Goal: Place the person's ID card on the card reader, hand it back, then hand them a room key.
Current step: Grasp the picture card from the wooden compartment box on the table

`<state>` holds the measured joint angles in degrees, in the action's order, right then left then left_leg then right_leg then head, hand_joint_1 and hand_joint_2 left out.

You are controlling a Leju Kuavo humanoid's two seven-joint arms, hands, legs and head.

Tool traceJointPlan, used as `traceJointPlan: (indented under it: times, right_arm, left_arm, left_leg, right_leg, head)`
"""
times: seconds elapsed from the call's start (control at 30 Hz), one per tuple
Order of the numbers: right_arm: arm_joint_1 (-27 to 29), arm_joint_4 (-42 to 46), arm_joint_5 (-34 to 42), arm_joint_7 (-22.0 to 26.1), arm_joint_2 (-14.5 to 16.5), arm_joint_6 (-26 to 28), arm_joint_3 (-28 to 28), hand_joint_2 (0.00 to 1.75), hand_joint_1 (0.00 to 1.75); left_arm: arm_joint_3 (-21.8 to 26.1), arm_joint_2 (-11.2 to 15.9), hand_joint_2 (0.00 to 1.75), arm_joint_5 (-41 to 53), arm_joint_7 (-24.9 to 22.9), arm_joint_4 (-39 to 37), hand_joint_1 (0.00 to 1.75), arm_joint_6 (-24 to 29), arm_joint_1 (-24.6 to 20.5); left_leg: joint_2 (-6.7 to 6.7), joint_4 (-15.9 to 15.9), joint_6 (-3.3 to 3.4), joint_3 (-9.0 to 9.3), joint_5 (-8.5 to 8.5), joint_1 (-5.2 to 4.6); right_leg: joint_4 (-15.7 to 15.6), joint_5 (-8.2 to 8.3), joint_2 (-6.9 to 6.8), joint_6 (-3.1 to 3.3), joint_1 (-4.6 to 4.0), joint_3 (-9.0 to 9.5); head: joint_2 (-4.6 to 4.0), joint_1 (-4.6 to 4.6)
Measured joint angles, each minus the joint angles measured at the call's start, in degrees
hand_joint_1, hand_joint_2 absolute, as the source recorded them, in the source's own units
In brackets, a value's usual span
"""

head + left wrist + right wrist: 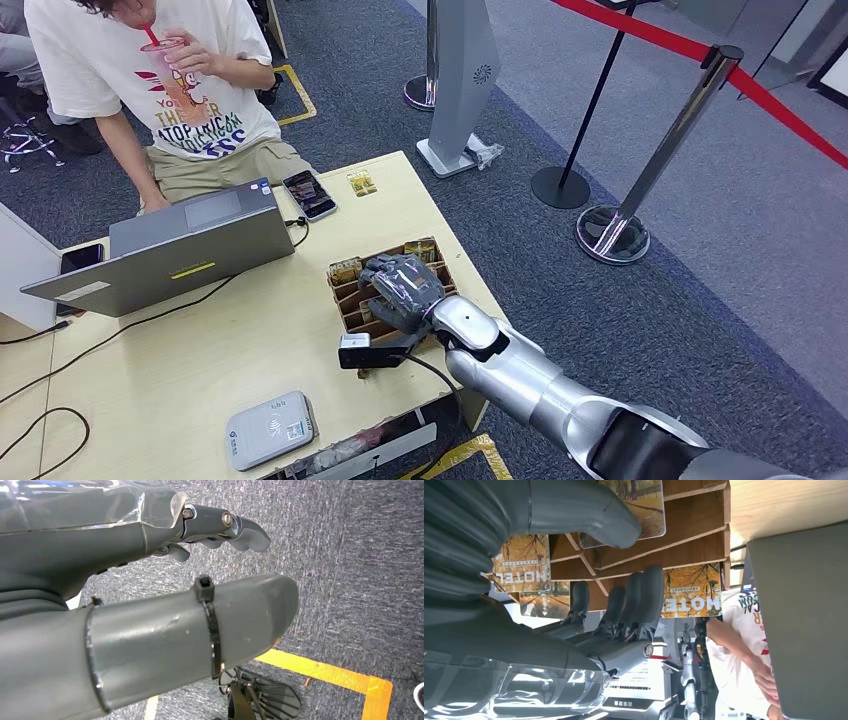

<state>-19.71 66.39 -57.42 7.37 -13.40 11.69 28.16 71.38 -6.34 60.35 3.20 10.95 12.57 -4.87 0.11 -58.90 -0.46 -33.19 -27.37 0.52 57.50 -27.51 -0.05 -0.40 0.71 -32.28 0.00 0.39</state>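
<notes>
While my right hand (402, 290) hovered, fingers apart and apparently empty, over the wooden rack (352, 305), I judged the room key cards (691, 597) thin, stiff and slippery, best pinched by the exposed top edge.

Bright even indoor light, soft shadows, wrist views sharp

Right arm (530, 385): silver segments, black elbow joint. Right hand (403, 290): dark grey fingers under clear glossy cover. Left hand (150, 580): grey thumb bound by black cable tie, screws visible.
</notes>
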Motion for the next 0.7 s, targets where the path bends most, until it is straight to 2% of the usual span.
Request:
traceJointPlan:
  times: [0.4, 0.7]
  right_arm:
    - [-0.23, 0.79, 0.02, -0.25, 0.0, 0.06, 0.12, 1.75, 0.79]
    - [0.04, 1.36, 0.0, -0.7, 0.0, 0.0, 0.37, 1.75, 0.82]
  left_arm:
    - [0.02, 0.28, 0.0, 0.01, 0.07, 0.0, 0.0, 0.02, 0.0]
    - [0.02, 0.32, 0.0, -0.02, 0.08, 0.0, 0.0, 0.02, 0.0]
  left_leg:
    - [0.0, 0.0, 0.0, 0.0, 0.0, 0.0]
    - [0.0, 0.0, 0.0, 0.0, 0.0, 0.0]
  right_leg:
    - [0.0, 0.0, 0.0, 0.0, 0.0, 0.0]
    - [0.0, 0.0, 0.0, 0.0, 0.0, 0.0]
  head:
    - [0.0, 0.0]
    - [0.0, 0.0]
